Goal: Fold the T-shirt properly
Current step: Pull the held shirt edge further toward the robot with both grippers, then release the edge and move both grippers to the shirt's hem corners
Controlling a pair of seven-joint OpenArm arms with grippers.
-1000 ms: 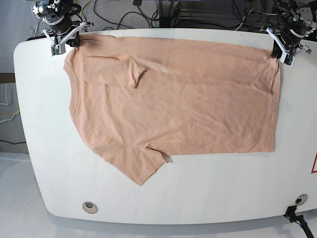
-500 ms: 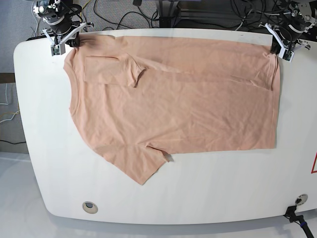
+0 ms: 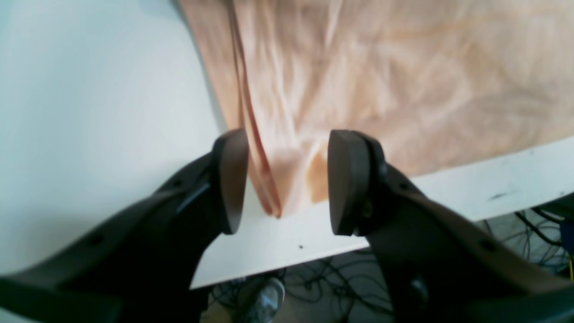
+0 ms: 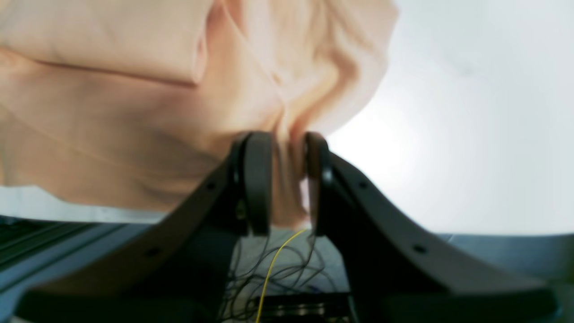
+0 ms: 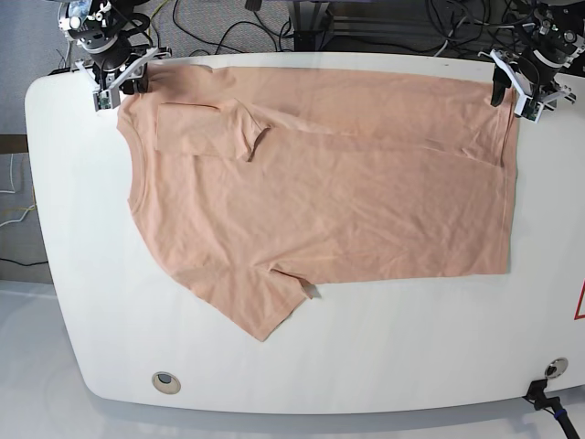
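The peach-pink T-shirt (image 5: 329,192) lies spread flat on the white table (image 5: 393,357), collar to the left and hem to the right. One sleeve (image 5: 206,133) is folded in onto the body; the other (image 5: 260,306) sticks out toward the near edge. My left gripper (image 5: 514,91) is at the far right hem corner. In the left wrist view this gripper (image 3: 282,184) is open, with the corner (image 3: 273,197) lying between its fingers. My right gripper (image 5: 119,84) is at the far left shoulder, and the right wrist view shows its fingers parted, with T-shirt (image 4: 287,121) fabric between them.
Both grippers work at the table's far edge (image 3: 403,224), with cables (image 5: 238,27) on the floor behind it. A round grommet (image 5: 165,381) sits near the front left. A red mark (image 5: 579,302) shows at the right border, and a black fitting (image 5: 541,395) at the front right.
My left gripper has drawn the hem corner toward the far edge and opened, leaving the corner on the table. The right gripper has barely shifted and is opening to let go of the shoulder.
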